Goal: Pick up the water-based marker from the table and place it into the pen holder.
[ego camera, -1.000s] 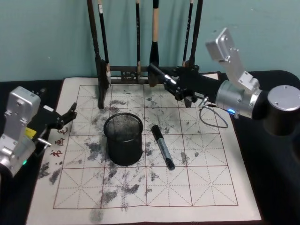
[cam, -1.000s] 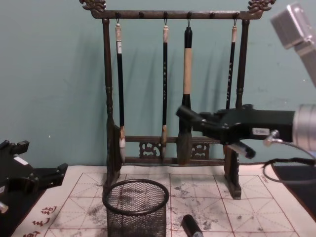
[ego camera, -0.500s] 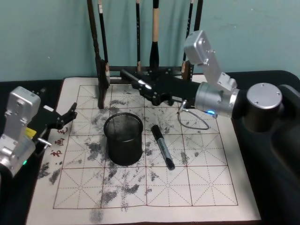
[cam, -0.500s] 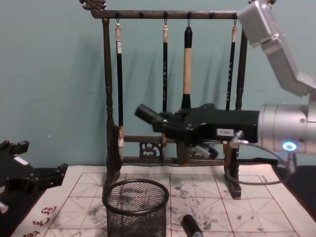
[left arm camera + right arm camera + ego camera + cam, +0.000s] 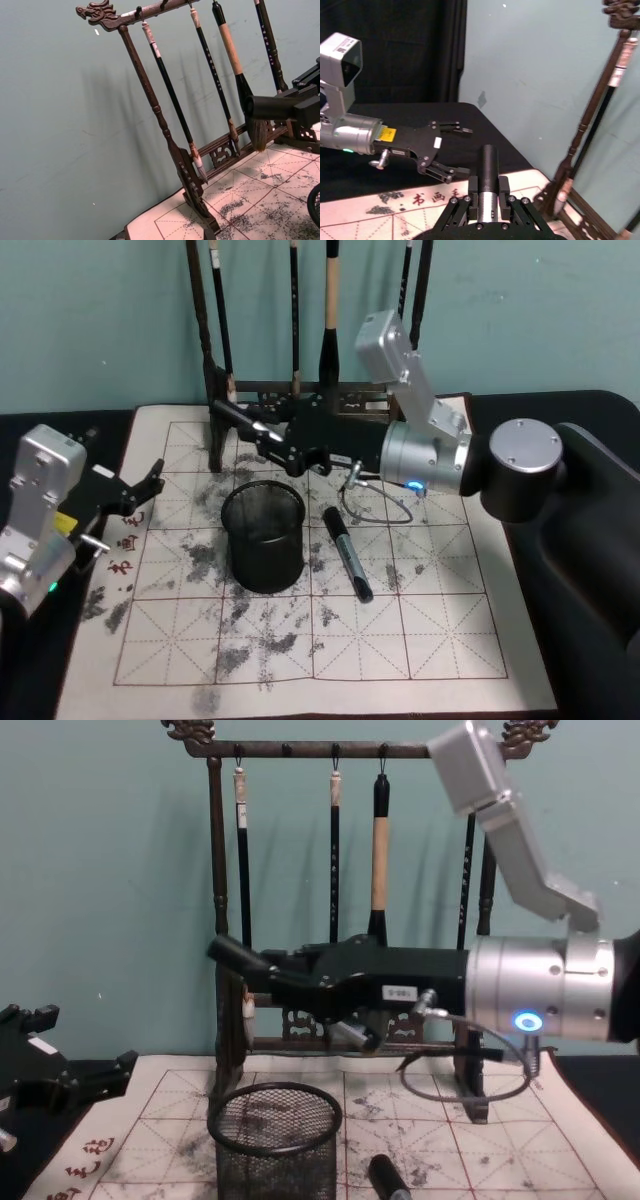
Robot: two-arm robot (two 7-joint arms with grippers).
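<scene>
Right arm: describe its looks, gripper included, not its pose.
The right arm has a black rounded shell with a silver disc cap, then a silver cylindrical wrist with a blue light, a looping grey cable and a silver camera block. The right gripper is black with a white label.

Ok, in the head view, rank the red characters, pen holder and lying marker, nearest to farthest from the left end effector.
1. Red characters, at the mat's left edge, beside the open left end effector.
2. Pen holder, mid-mat.
3. Marker, lying right of the holder.
The right end effector holds a second marker up behind the holder.
</scene>
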